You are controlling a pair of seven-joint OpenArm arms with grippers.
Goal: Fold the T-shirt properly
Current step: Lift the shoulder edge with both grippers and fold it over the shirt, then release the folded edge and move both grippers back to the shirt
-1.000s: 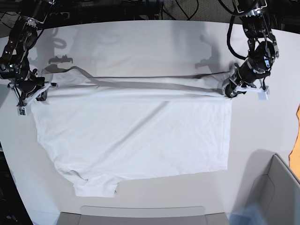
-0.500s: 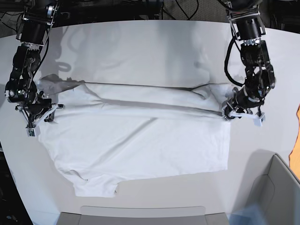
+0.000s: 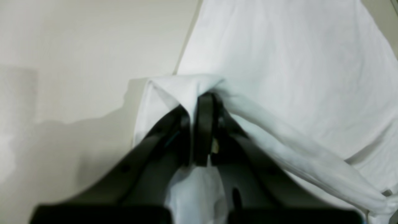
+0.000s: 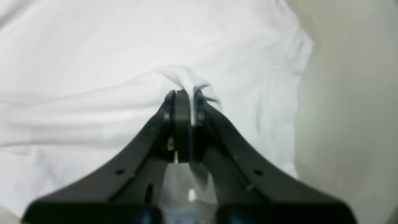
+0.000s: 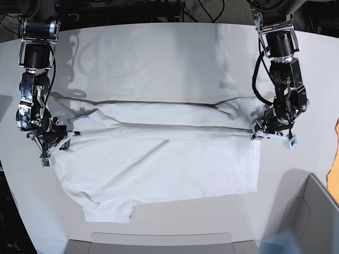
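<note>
Left gripper (image 3: 203, 99) clamped tight on a bunched fold of the T-shirt (image 5: 159, 164), at the scene's right edge of the cloth. Right gripper (image 4: 183, 95) likewise pinched on fabric at the scene's left edge. Both hold the far part of the shirt doubled over toward the near side; the rest lies flat on the white table (image 5: 159, 53).

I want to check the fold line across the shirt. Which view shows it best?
The base view: the T-shirt lies whole there, its folded edge running from gripper to gripper. Each wrist view shows only a bunched corner of cloth pinched in shut jaws.
</note>
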